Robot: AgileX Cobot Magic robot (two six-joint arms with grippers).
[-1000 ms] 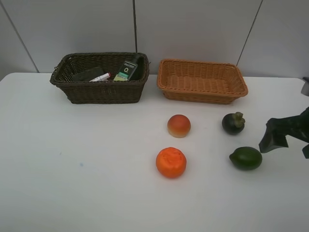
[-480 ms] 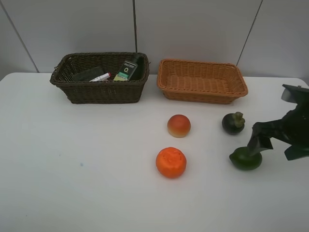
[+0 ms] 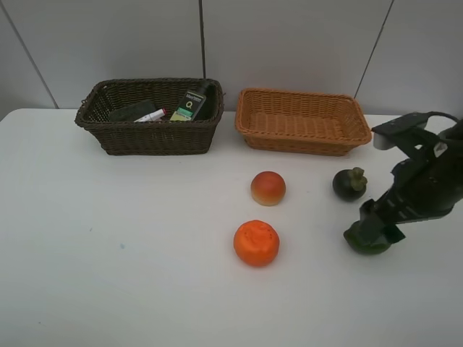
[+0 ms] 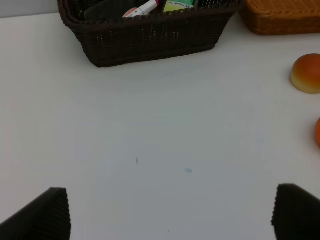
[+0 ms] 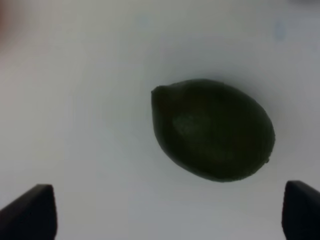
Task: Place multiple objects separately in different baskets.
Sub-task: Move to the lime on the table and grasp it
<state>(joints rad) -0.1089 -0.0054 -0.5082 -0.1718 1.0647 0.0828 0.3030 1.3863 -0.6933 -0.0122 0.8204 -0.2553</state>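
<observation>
The green fruit (image 5: pixel 212 130) lies on its side on the desk (image 3: pixel 108 253), out in front of the tan basket (image 3: pixel 302 121), off that basket's right front corner, with the mangosteen (image 3: pixel 349 184) between the two. Your right fingers (image 5: pixel 30 212) hang right over it, spread wide and holding nothing. Its long axis lies flat on the desk, roughly along the line between the two fingertips but somewhat skewed, and the narrower, nubbed end points toward the farther finger. The fruit sits off centre in the gap, so one finger would probably touch first and push or roll it away from the mangosteen. Closing on the rounded ends could also squeeze it out sideways. Your left fingers (image 4: pixel 45 215) are likewise open and empty, over bare desk well clear of the tan basket.
</observation>
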